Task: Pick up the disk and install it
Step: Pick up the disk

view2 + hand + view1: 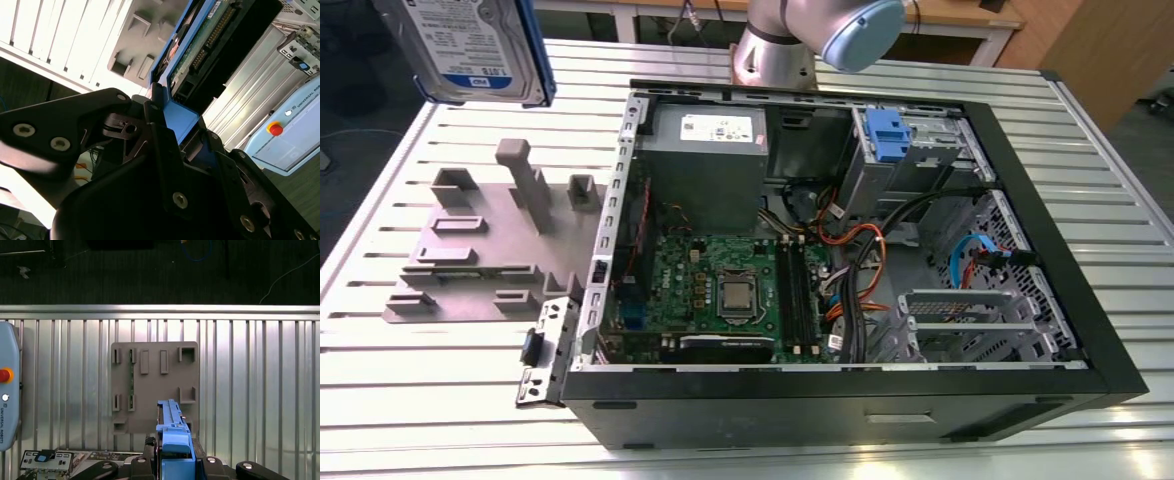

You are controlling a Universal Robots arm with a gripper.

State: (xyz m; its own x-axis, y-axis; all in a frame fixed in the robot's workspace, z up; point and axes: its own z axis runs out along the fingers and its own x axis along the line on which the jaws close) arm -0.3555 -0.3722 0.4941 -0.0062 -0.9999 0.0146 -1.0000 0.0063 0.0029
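Pick-up looked done and the install not yet begun: the disk (480,45) hung in the air, well clear of the slatted surface (414,400). In the exterior view it sat at about ten o'clock from the open computer case (854,260) and roughly twelve o'clock from the grey slotted stand (480,240). In the second wrist view the pincer (180,125) was clamped on the blue carrier rail at one end of the disk, with black fingers (155,112) on either side of it.

The disk stood on edge, not flat. Its long axis ran near vertical in the exterior view, with the labelled face turned toward that camera. In the first wrist view it showed edge-on, reaching from the pincer (175,467) down toward the stand (155,385) beneath it. The second wrist view showed its circuit-board side.

By my judgement the install would call for a carry across to the drive bay (937,150) — at about four o'clock inside the case — and for the rails to be squared with the bay's guides, since a tilted entry would likely bind.
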